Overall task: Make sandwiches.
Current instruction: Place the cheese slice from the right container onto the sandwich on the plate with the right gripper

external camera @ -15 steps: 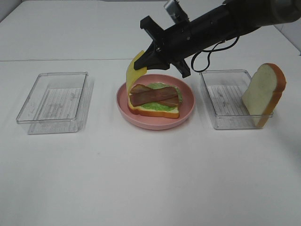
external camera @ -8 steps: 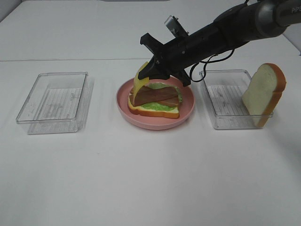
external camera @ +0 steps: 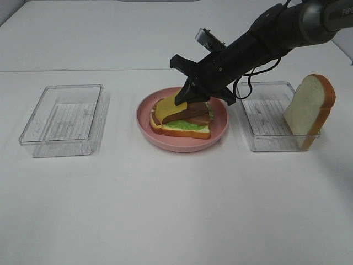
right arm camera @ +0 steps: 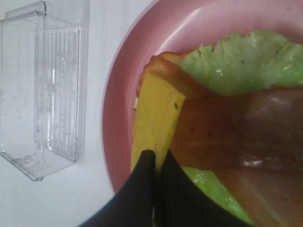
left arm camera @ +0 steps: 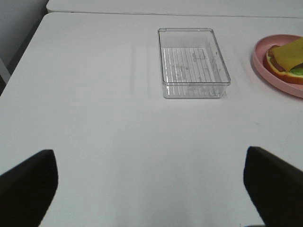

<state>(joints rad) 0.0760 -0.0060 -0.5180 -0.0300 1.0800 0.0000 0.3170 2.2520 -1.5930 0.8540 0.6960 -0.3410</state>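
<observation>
Pretty clearly a robot lab tabletop setup: a plain white table is seen with toy food staged on a pink plate at centre, clear plastic trays placed at 9 and 3 o'clock, and nothing homey anywhere.

I see pink plate cut by frame edge at 3 o'clock in left wrist view | left gripper fingers cropped at 6 o'clock, tips only | I cannot see cheese square far end, hidden under right gripper | lower bread slice mostly covered by fillings
</observation>
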